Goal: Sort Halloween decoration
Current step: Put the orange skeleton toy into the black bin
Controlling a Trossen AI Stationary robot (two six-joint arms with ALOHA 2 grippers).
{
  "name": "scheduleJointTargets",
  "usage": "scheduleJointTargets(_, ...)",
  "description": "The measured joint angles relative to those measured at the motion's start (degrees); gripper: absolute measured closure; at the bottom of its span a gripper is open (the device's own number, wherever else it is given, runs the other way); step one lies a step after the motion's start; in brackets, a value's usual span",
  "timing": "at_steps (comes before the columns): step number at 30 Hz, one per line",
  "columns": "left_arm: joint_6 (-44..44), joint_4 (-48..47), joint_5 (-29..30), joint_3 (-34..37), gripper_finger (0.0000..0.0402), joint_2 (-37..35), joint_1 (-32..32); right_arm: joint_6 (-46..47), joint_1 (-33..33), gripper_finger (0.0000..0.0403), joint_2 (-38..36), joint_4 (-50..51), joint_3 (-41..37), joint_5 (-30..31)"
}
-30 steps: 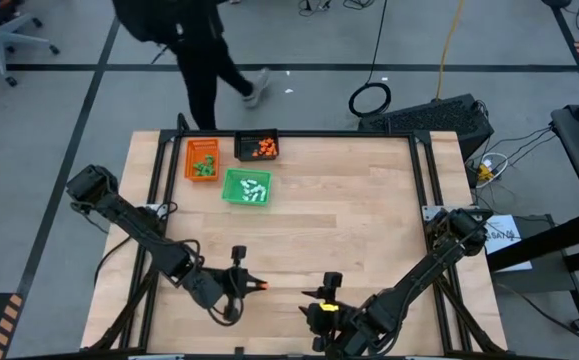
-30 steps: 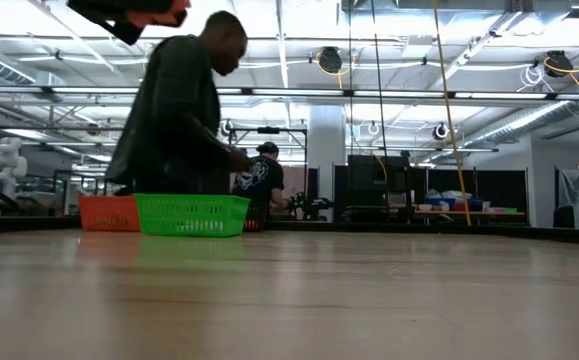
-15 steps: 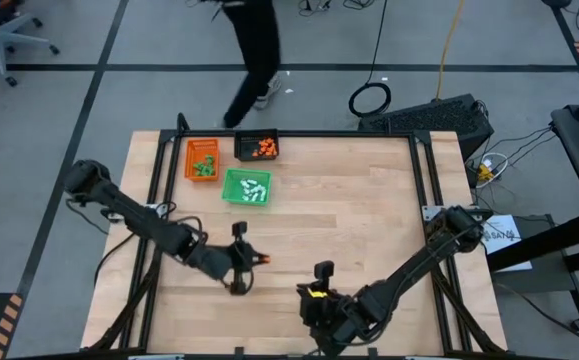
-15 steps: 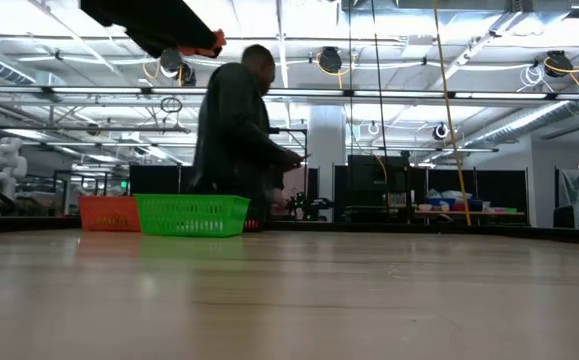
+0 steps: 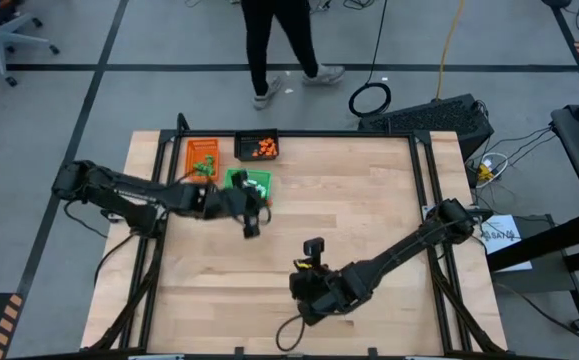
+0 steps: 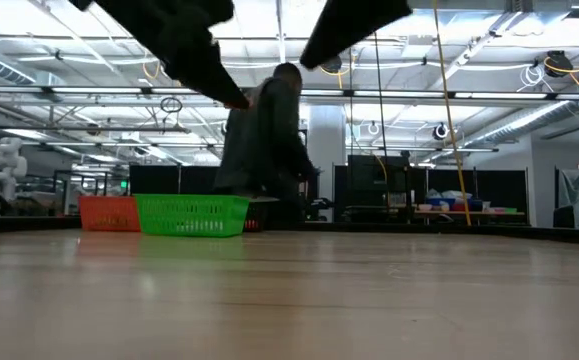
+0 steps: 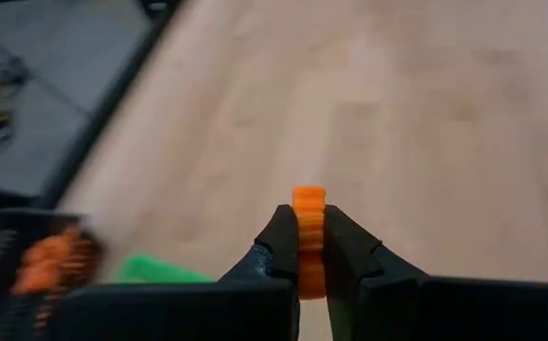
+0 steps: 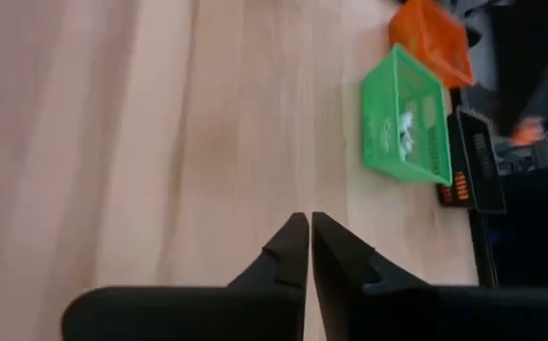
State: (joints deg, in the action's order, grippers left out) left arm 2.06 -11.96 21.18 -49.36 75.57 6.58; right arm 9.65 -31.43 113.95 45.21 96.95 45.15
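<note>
1. Fingers of the left gripper (image 7: pixel 310 248) pinch a tiny orange ribbed plastic Halloween piece (image 7: pixel 308 220) between their tips, above the pale wooden surface (image 5: pixel 369 210).
2. From above, the left gripper (image 5: pixel 250 213) hangs over the green rectangular mesh tray (image 5: pixel 259 180), toward ten o'clock of the surface.
3. White pieces (image 8: pixel 405 128) lie inside the green tray.
4. At its eleven o'clock sits the orange rectangular tray (image 5: pixel 193 152) holding green pieces (image 5: pixel 205 166).
5. At its twelve o'clock sits the black rectangular tray (image 5: pixel 242 150) holding orange pieces (image 5: pixel 263 147).
6. Right gripper (image 8: pixel 309 248) fingers are pressed together on nothing, hovering toward six o'clock of the surface (image 5: pixel 313 272).
7. Beyond the surface's twelve o'clock edge stands a person in dark trousers (image 5: pixel 269 45).
</note>
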Motion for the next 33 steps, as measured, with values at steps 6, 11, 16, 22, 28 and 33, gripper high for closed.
scheduleJointTargets(6, -4.6, -0.4, 0.0, 0.0, 0.0388, -0.2, -11.5, -3.5, 2.4, 0.0402, 0.0, 3.8, 0.0, -3.5)
scheduleJointTargets(11, -9.0, -1.1, -3.6, 0.0, 0.0388, -0.1, -21.0, -6.0, 3.0, 0.0402, -0.4, 4.9, 0.0, -6.3)
scheduleJointTargets(16, -10.6, 0.1, -12.5, 0.0, 0.0388, 1.2, -30.2, -5.5, 3.0, 0.0402, -0.8, 5.4, 0.0, -6.4)
scheduleJointTargets(22, -13.6, 5.5, -12.8, 0.0, 0.0388, 6.7, -37.7, -5.6, 3.4, 0.0403, -0.9, 4.3, -1.8, -6.1)
scheduleJointTargets(28, -14.4, 10.9, -13.0, 0.0, 0.0372, 12.4, -41.8, -3.4, 4.8, 0.0403, -2.2, 2.3, -7.6, -6.1)
scheduleJointTargets(33, -14.5, 12.8, -13.7, 0.0, 0.0309, 15.3, -43.6, -2.1, 5.3, 0.0403, -6.6, -1.6, -13.4, -6.2)
